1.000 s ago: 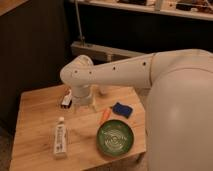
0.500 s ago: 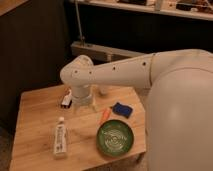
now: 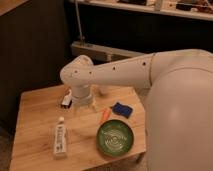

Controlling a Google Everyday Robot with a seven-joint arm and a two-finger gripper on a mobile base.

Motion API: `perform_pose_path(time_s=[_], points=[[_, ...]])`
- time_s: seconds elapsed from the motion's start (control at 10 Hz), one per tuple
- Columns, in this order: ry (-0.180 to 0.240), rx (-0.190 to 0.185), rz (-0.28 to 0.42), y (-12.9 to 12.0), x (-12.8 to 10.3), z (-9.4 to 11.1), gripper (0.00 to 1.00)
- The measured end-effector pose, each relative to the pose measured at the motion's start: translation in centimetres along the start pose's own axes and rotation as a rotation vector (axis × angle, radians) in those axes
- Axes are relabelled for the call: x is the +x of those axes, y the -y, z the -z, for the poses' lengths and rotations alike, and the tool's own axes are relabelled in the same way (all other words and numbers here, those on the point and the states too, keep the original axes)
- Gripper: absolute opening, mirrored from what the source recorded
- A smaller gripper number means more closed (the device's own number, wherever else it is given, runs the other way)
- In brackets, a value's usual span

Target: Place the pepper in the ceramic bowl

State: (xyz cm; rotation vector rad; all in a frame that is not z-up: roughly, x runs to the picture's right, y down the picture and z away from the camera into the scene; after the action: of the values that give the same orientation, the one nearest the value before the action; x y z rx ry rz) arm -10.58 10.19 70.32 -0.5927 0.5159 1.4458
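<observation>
On the pale wooden surface (image 3: 35, 115), a white tube (image 3: 60, 140) lies lengthwise at lower left, in the same spot as half a second ago. Up and to the right of it, the gripper (image 3: 82, 104) hangs at the end of the white arm (image 3: 110, 72), pointing down well above the surface near its back edge. Its place matches the earlier frame, and it is still partly open. A small white-and-dark piece (image 3: 66, 101) sits just to its left; what it is cannot be told. Right of the gripper and apart from it, the pepper (image 3: 104, 116) lies on the surface, unchanged, its slim orange-red body angled toward the ceramic bowl (image 3: 115, 138). The bowl stands just below it near the front edge, dark green with pale rings. A blue sponge-like block (image 3: 121, 109) rests just right of the pepper, above the bowl. The robot's large white body (image 3: 180, 115) fills the right side, also unmoved.
</observation>
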Motion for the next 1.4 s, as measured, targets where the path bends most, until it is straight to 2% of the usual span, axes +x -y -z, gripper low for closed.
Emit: perform_pose_path(time_s=[0.5, 0.7, 0.8, 1.0, 1.4], points=[[0.012, 0.003, 0.002, 0.3, -0.3, -0.2, 0.65], [0.047, 0.026, -0.011, 1.7, -2.2, -1.0, 0.65], [0.052, 0.031, -0.022, 2.7, -3.0, -1.3, 0.65], [0.064, 0.027, -0.059, 5.1, -4.7, -2.3, 0.65], [0.055, -0.021, -0.145, 8.6, -6.5, -4.0, 0.65]])
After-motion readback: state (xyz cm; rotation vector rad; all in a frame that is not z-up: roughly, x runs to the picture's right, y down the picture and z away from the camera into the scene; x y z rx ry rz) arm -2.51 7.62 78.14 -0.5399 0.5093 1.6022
